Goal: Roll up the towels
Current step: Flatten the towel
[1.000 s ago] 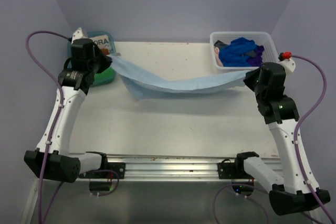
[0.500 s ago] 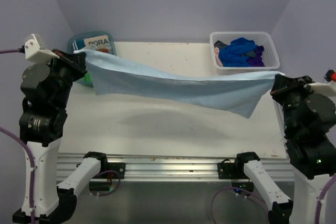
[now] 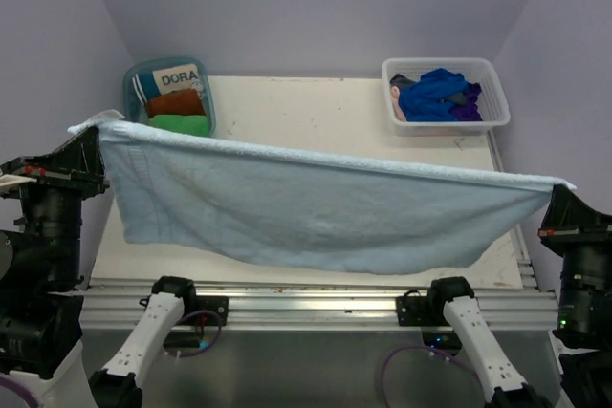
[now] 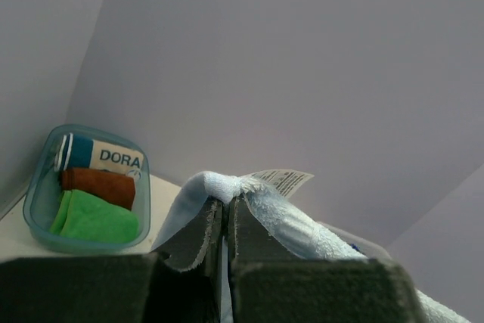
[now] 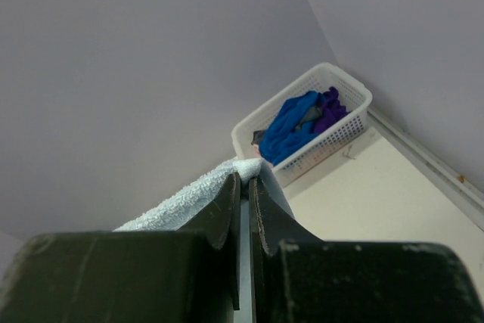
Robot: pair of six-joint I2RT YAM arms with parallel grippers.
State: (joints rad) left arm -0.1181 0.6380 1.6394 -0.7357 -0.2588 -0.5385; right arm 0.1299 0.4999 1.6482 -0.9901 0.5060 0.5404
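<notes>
When viewed from above, note light blue towel (image 3: 306,212) stretched over the table (image 3: 306,107), its 9 o'clock corner clamped in the left jaws, its 3 o'clock corner in the right jaws. Compare left wrist view: white care label (image 4: 283,180) at the pinch, indistinct overhead.

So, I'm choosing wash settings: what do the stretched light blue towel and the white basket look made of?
Light blue towel: soft, terry-like cloth, matte; nubby edge, sags at its middle. White basket: probably rigid plastic, smooth; perforated lattice walls.
</notes>
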